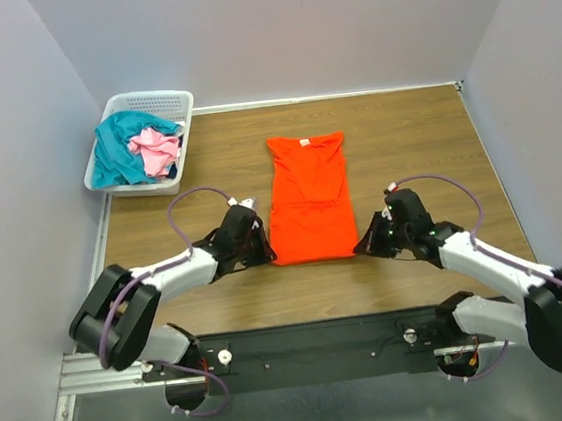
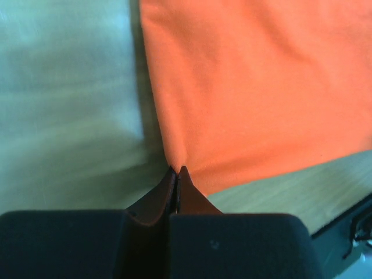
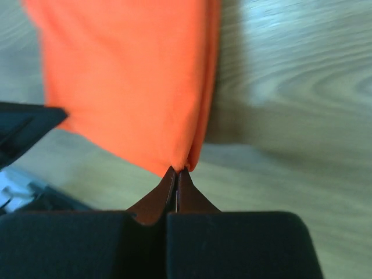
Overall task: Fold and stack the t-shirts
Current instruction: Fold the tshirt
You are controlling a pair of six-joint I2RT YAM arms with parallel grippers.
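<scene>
An orange t-shirt [image 1: 309,199] lies flat as a long narrow strip in the middle of the wooden table, collar at the far end. My left gripper [image 1: 269,259] is shut on its near left corner; in the left wrist view the tips [image 2: 178,171] pinch the orange cloth [image 2: 261,87]. At the near right corner, my right gripper [image 1: 361,249] is shut on the hem, its tips [image 3: 176,171] nipping the folded orange edge [image 3: 128,75]. A teal t-shirt [image 1: 119,147] and a pink t-shirt [image 1: 156,149] lie crumpled in the basket.
The white slatted basket [image 1: 178,106] stands at the far left corner of the table [image 1: 414,136]. Grey walls close in the back and both sides. A black rail [image 1: 325,342] with the arm bases runs along the near edge.
</scene>
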